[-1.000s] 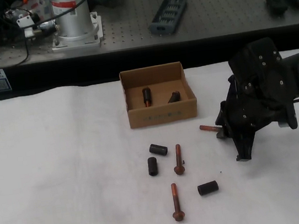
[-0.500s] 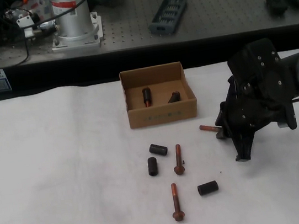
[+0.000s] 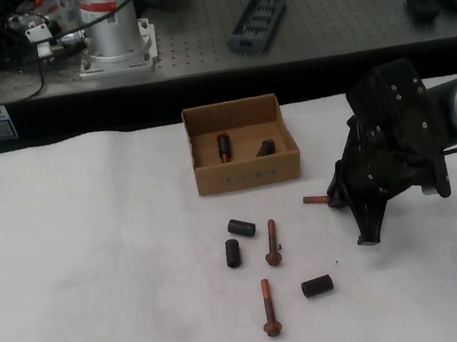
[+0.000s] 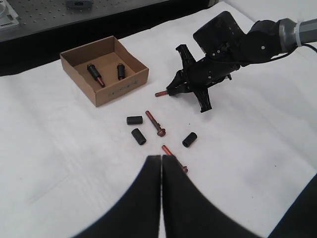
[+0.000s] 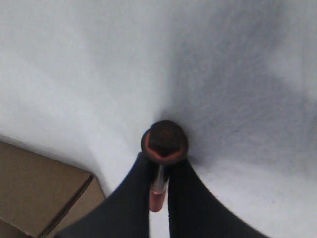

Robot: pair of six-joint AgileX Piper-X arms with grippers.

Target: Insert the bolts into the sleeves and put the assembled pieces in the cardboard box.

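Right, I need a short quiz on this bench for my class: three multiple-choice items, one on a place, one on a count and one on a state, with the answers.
1. Where does the cardboard box stand on the white cloth?
A. near its far edge
B. at its near edge
C. off it entirely

2. How many sleeves lie loose outside the box?
A. two
B. three
C. five

3. What state is the right gripper in?
A. open over the box
B. shut on a bolt
C. shut on a sleeve

Answers: 1 A, the loose parts lie nearer the camera than the box. 2 B, three black pieces lie on the cloth. 3 B, the right wrist view shows its fingers clamping the bolt's shank.
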